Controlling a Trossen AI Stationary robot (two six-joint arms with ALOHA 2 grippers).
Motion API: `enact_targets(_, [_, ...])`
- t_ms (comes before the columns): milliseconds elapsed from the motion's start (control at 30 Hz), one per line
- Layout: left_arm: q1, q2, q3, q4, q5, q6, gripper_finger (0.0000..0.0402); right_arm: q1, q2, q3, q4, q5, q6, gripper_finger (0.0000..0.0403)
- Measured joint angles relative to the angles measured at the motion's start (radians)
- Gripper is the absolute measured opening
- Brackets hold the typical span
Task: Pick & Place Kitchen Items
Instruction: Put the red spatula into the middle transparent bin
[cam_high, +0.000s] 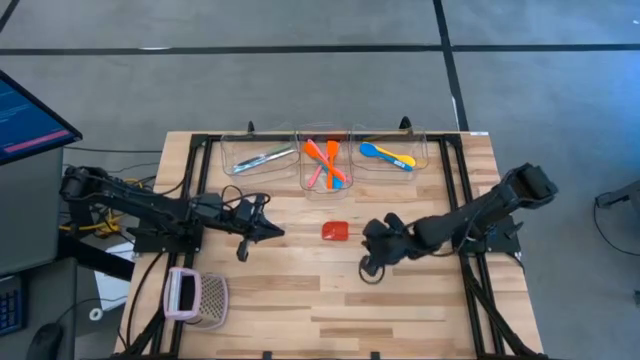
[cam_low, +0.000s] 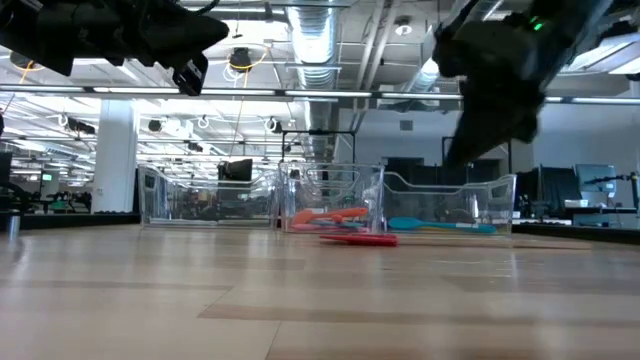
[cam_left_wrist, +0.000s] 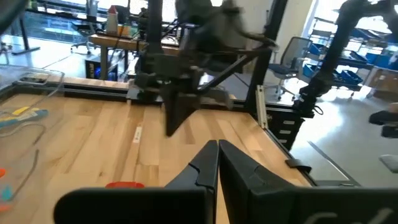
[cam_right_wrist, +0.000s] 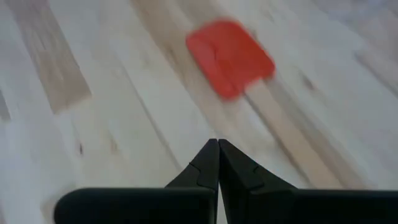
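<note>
A red-headed spatula with a wooden handle lies flat on the table's middle; it also shows in the low view and the right wrist view. My right gripper is shut and hovers just right of the red head, above the table, beside the handle. My left gripper is shut and held above the table, left of the spatula. Silvery and teal cutlery, orange and pink spoons, and blue and yellow spoons lie in bins.
Three clear plastic bins stand in a row along the table's far edge. A pink-and-white mesh basket sits near the near left corner. Bare wood lies between the spatula and the near edge. A monitor stands off the table's left.
</note>
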Motion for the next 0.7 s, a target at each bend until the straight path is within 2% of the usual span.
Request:
enact_targets(67, [-0.018,0.004,0.000,0.008,0.000,0.000,0.0002,-0.034,-0.012,-0.051,0.110,-0.009,-0.062,0.0000])
enact_targets(200, [-0.053,0.081,0.001,0.104,0.000,0.001,0.0002,-0.125,0.001,-0.081,0.198,-0.059,-0.165,0.0000])
enact_targets(300, [-0.061,0.195,0.029,0.195,-0.001,0.001,0.0002,-0.193,0.025,-0.082,0.254,-0.112,-0.276,0.0000])
enact_targets(400, [-0.061,0.319,0.093,0.207,-0.001,0.011,0.0002,-0.255,0.036,-0.080,0.317,-0.188,-0.379,0.0000])
enact_targets(700, [-0.049,0.636,0.291,0.203,0.032,0.055,0.0002,-0.388,0.081,-0.080,0.344,-0.350,-0.512,0.0000])
